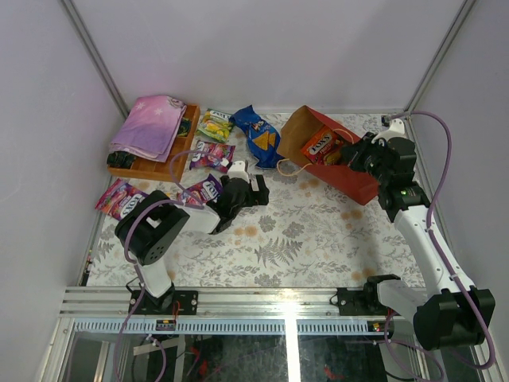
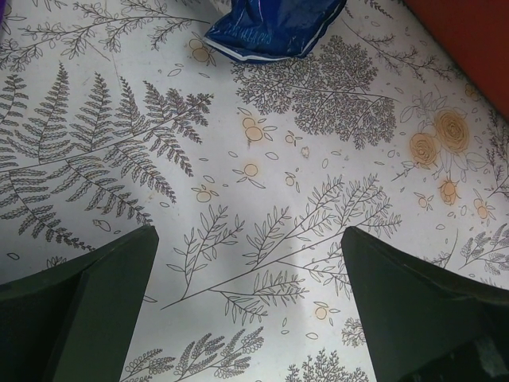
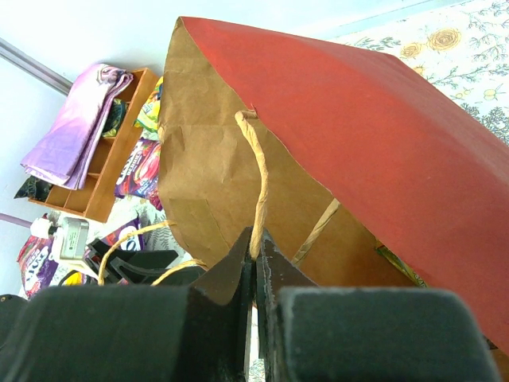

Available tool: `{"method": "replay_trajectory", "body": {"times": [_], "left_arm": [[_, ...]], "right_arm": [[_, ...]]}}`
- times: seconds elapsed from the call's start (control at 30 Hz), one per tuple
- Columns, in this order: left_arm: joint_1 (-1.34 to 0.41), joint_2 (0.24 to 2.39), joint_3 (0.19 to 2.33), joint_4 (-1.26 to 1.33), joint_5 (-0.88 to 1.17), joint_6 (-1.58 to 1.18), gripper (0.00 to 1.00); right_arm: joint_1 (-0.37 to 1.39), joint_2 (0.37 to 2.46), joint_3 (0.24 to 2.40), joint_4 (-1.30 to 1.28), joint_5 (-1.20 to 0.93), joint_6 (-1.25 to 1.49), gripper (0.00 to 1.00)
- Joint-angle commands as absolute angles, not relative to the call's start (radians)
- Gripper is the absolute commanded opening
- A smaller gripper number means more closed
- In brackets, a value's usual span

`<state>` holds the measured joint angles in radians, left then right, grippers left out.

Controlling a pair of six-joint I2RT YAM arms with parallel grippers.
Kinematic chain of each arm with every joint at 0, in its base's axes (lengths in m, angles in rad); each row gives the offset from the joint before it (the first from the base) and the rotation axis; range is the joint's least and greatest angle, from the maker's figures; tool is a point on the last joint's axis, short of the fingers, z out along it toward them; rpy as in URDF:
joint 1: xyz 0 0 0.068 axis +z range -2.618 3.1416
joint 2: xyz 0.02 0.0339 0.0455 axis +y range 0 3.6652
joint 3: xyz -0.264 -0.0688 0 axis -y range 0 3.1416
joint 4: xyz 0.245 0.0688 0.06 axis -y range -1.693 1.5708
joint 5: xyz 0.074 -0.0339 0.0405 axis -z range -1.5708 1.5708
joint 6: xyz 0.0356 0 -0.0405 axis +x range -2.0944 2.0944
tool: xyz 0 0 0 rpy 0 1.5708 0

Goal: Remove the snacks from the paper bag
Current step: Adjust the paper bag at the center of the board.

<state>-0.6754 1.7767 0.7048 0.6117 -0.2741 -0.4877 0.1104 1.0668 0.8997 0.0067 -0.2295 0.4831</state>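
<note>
The red paper bag (image 1: 359,181) lies on its side at the back right, brown inside (image 3: 215,183), mouth facing left. An orange-red packet (image 1: 322,146) lies inside it. My right gripper (image 3: 256,248) is shut on the bag's twisted paper handle (image 3: 258,175) at the bag's right end (image 1: 350,157). My left gripper (image 2: 248,298) is open and empty above bare cloth, left of the bag (image 1: 253,191). The dark-blue chip bag (image 1: 259,135) lies out on the table, also at the top of the left wrist view (image 2: 274,28). Purple and green-yellow packets (image 1: 213,155) lie around it.
A wooden tray (image 1: 171,163) with a folded pink-purple cloth (image 1: 149,126) stands at the back left. More purple packets (image 1: 119,197) lie at the left edge and beside my left arm (image 1: 199,191). The bag's second handle (image 1: 290,169) loops onto the table.
</note>
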Motion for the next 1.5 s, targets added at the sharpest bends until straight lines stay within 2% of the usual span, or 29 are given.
{"method": "replay_trajectory", "body": {"times": [0.0, 1.47], "left_arm": [[-0.686, 1.774, 0.736, 0.619, -0.301, -0.460, 1.00], [-0.687, 1.751, 0.733, 0.602, -0.310, -0.463, 1.00]], "right_arm": [[0.109, 1.055, 0.904, 0.038, -0.255, 0.485, 0.00], [0.108, 1.058, 0.905, 0.035, -0.257, 0.483, 0.00]]}}
